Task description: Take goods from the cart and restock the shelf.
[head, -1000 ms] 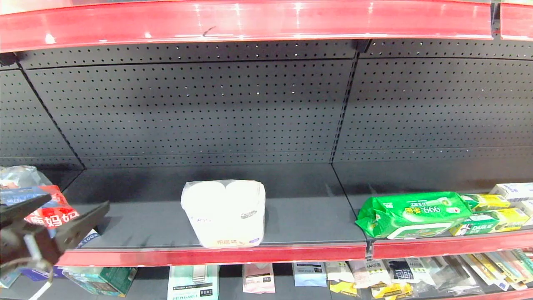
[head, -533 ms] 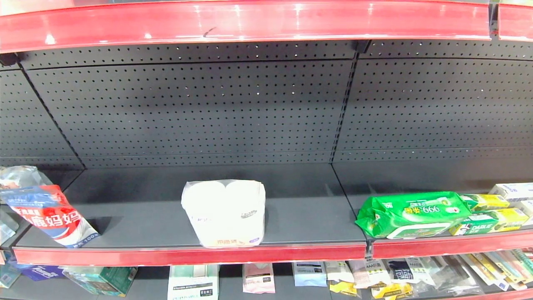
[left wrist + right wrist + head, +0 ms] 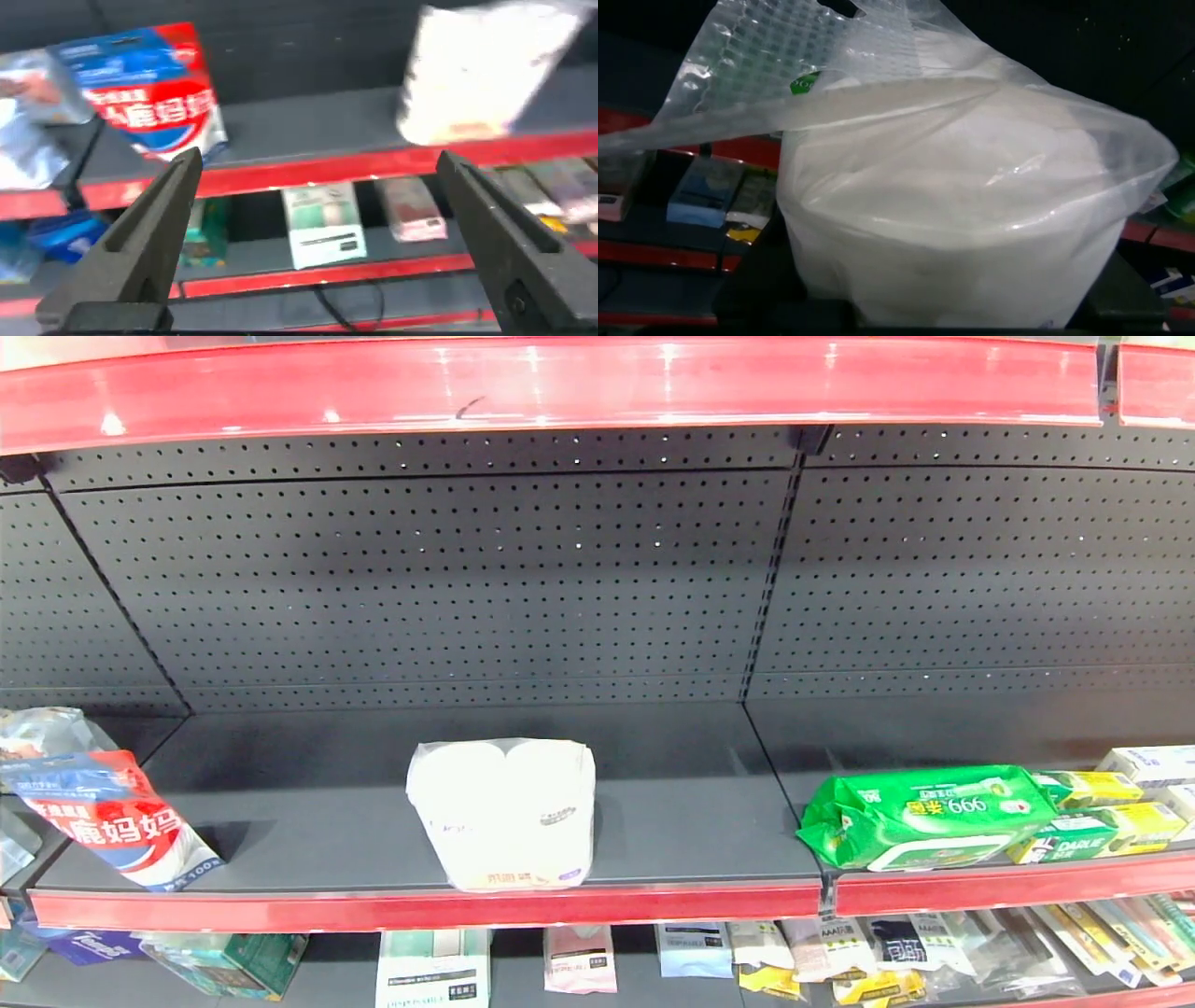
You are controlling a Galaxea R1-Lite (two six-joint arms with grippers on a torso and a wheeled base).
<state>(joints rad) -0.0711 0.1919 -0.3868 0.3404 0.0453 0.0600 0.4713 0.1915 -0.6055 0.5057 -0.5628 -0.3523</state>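
Left gripper (image 3: 318,161): jaws wide apart, facing the shelf (image 3: 653,821) front.
Right gripper (image 3: 924,313): clamped around a bagged white roll pack (image 3: 952,205).
Shelved roll pack (image 3: 501,812): upright, lower centre of head view.

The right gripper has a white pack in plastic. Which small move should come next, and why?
Probably carry the held white pack toward the bare shelf board beside the white roll pack standing there; the goods look alike, and the left gripper is open and empty.
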